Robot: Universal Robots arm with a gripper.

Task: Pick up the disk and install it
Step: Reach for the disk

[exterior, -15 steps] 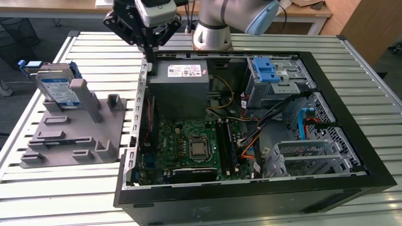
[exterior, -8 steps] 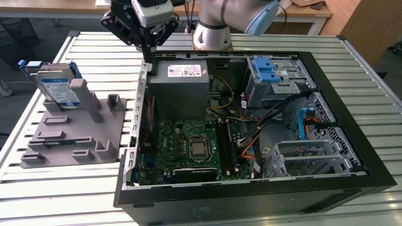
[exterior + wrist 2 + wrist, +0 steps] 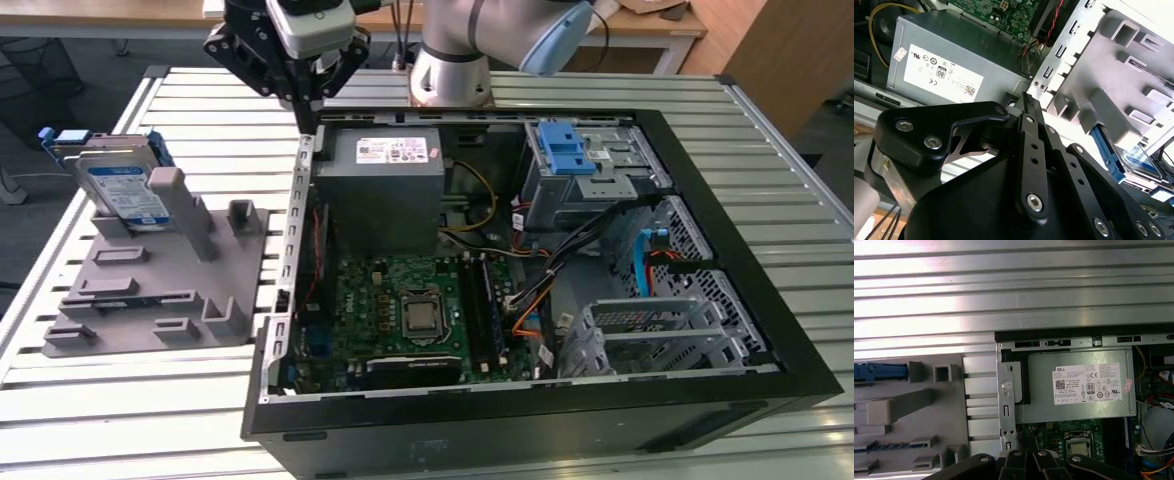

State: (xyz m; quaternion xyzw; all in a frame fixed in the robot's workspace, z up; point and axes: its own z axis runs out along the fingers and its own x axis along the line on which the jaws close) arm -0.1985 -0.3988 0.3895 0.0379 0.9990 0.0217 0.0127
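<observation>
Disk (image 3: 123, 185) stands on edge in a slot of the grey fixture (image 3: 147, 300), at nine o'clock from the open case (image 3: 534, 430) in the exterior view. I judge that this pose leaves its upper edge free for a grasp, and nothing touches it. My gripper (image 3: 311, 108) hangs above the case's wall by the power supply (image 3: 387, 185), with the disk at about eight o'clock from it and well apart. In the second wrist view the jaws look closed tip to tip, holding nothing
</observation>
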